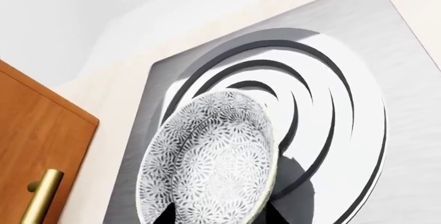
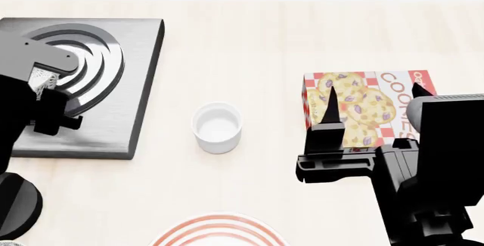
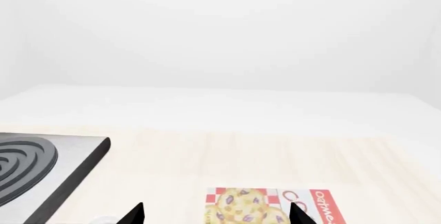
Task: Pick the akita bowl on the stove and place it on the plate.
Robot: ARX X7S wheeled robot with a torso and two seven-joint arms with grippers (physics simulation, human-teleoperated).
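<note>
Over stove [image 2: 113,110], L gripper [image 2: 42,84] clamped on akita bowl [image 1: 210,162]; R gripper [image 2: 370,107] spread wide, nothing held.

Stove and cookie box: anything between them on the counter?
Head view: only the small white cup sits between the stove and the cookie box; bare counter either side of it.

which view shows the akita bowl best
The left wrist view: the akita bowl fills it, speckled inside facing the camera over the stove. The head view shows only a sliver behind the left arm; the right wrist view shows none.
</note>
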